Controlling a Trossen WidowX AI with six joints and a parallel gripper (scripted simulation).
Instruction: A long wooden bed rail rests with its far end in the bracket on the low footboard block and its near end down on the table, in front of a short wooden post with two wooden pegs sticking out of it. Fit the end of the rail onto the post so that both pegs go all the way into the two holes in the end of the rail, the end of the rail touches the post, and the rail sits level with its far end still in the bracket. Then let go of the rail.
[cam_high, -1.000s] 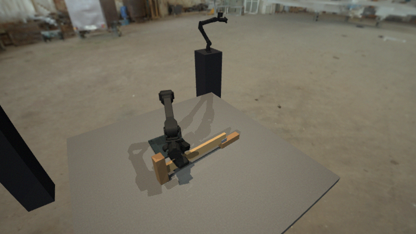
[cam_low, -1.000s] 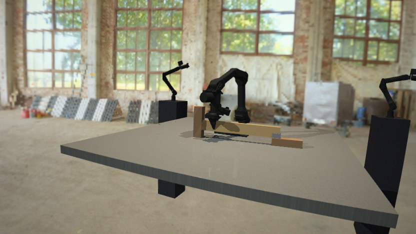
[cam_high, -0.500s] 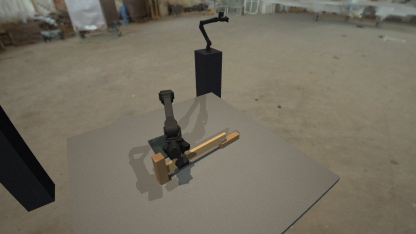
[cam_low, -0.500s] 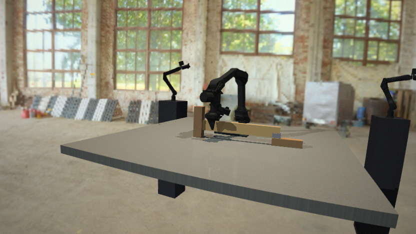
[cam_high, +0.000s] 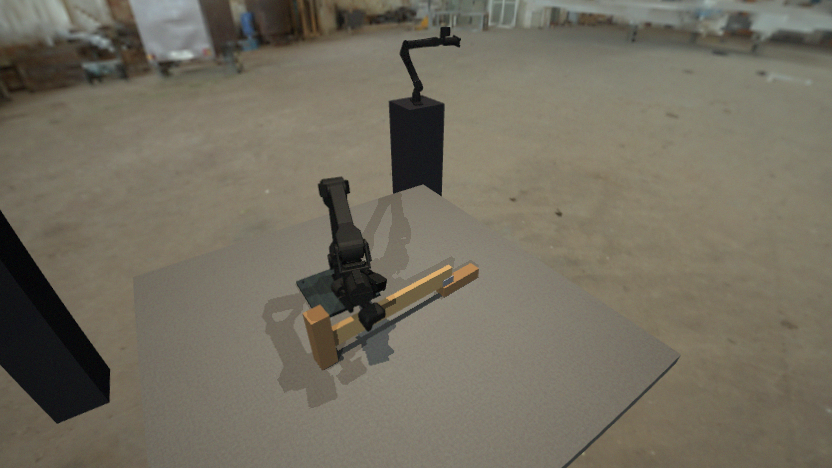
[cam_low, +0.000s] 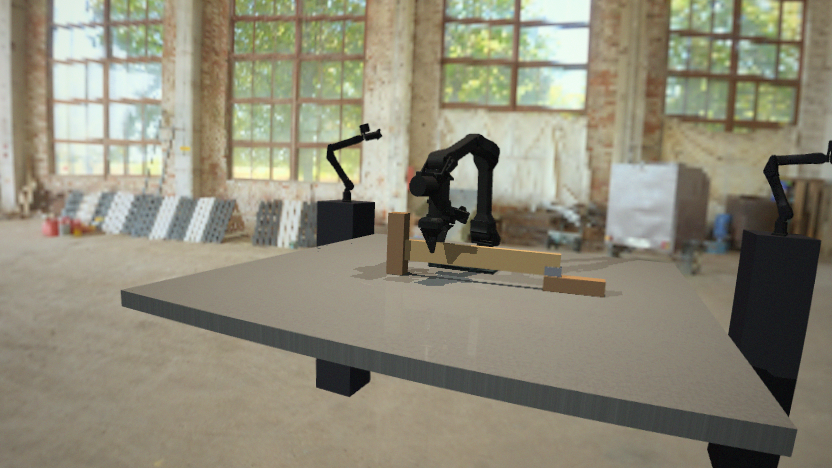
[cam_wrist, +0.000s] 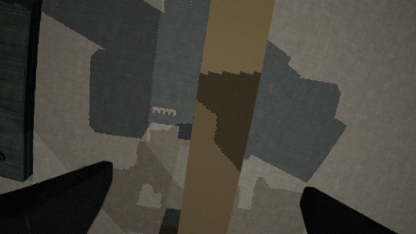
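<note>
- Closest to the exterior camera, a grey table (cam_low: 581, 349) fills the foreground, its thick front edge running from lower left to lower right.
- On the table's middle, a long pale wooden rail (cam_low: 494, 259) lies raised off the surface and looks close to level.
- At the rail's right end in this view, a low orange-brown footboard block (cam_low: 574, 285) sits on the table, with a small grey bracket (cam_low: 552, 271) where the rail meets it.
- At the rail's left end stands a short upright wooden post (cam_low: 397, 243); the rail end appears to touch it, and the pegs cannot be seen.
- Above the rail, near the post end, the black gripper (cam_low: 433, 239) points straight down.
- From the wrist camera, its two dark fingers are spread wide, one on each side of the rail (cam_wrist: 225, 125), with open space between each finger and the wood. The gripper grasps nothing.
- Behind the rail, the black robot arm (cam_low: 482, 174) arches up and over from its base.
- Beyond the table stands a dark pedestal (cam_low: 345, 221) carrying a thin black camera arm (cam_low: 343, 157); another pedestal stands at the right edge.
- Farthest back is a brick wall with tall windows.
</note>
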